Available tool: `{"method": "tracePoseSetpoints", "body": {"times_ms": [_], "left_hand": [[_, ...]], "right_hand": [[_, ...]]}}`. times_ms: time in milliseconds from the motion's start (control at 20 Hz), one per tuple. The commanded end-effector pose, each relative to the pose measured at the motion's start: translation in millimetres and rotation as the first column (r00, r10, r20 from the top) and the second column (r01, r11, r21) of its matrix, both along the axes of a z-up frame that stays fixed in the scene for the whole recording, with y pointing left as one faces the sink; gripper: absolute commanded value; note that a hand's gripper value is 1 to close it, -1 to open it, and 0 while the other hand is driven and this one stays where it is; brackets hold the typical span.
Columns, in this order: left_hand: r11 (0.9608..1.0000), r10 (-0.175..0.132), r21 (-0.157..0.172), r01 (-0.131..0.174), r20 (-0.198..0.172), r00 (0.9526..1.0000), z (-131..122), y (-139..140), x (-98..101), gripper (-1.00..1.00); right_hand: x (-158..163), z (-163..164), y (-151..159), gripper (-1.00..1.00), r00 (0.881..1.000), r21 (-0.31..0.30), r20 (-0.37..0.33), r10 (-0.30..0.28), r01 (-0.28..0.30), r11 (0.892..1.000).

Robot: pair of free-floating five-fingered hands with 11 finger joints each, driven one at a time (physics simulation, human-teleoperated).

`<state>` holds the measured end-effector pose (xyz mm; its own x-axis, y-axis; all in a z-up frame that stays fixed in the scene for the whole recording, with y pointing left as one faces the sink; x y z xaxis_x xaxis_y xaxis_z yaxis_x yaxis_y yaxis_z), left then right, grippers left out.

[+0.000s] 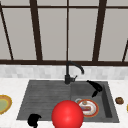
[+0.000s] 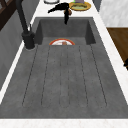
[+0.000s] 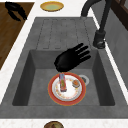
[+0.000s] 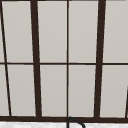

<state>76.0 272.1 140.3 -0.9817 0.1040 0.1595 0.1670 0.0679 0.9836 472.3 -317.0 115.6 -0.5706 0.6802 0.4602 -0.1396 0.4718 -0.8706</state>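
At the far left of the front view a yellow bowl (image 1: 4,103) with pale green contents sits on the white counter (image 1: 10,85), well apart from the sink (image 1: 45,95). At the lower left the left hand (image 1: 34,120) hangs in front of the sink's near edge with curled fingers that hold nothing. A red ball (image 1: 67,114) sits at bottom centre, in front of the sink. Behind it the black tap (image 1: 71,71) stands at the sink's back rim, spout over the basin. Right of centre a red-rimmed plate (image 1: 88,107) lies flat on the basin floor beside the drain, bearing 1 small carton and 1 round morsel; any label is unreadable. Above it the right hand (image 1: 95,87) hovers, fingers straight and spread, holding nothing. At far right a brown lump (image 1: 119,100) rests on the counter.
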Motion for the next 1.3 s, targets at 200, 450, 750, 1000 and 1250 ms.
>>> {"method": "tracePoseSetpoints", "body": {"times_ms": [200,450,750,1000,1250], "left_hand": [[1.0000,0.000,0.000,0.000,0.000,1.0000,0.0,0.0,0.0,0.00],[1.0000,0.000,0.000,0.000,0.000,1.0000,0.0,0.0,0.0,0.00],[1.0000,0.000,0.000,0.000,0.000,1.0000,0.0,0.0,0.0,0.00],[1.0000,0.000,0.000,0.000,0.000,1.0000,0.0,0.0,0.0,0.00],[1.0000,0.000,0.000,0.000,0.000,1.0000,0.0,0.0,0.0,0.00]], "right_hand": [[-20.8,-1.5,-3.0,-1.00,0.987,-0.045,-0.011,-0.159,0.158,0.986],[-32.9,-1.9,-3.4,-1.00,0.964,-0.039,-0.012,-0.267,0.266,0.963],[-51.9,-0.8,-4.5,-1.00,0.940,-0.096,-0.019,-0.341,0.338,0.936],[-72.8,-2.8,-5.8,-1.00,0.923,-0.127,0.005,-0.385,0.383,0.915],[-97.5,-3.0,-6.0,-1.00,0.903,-0.113,0.017,-0.430,0.429,0.896]]}}
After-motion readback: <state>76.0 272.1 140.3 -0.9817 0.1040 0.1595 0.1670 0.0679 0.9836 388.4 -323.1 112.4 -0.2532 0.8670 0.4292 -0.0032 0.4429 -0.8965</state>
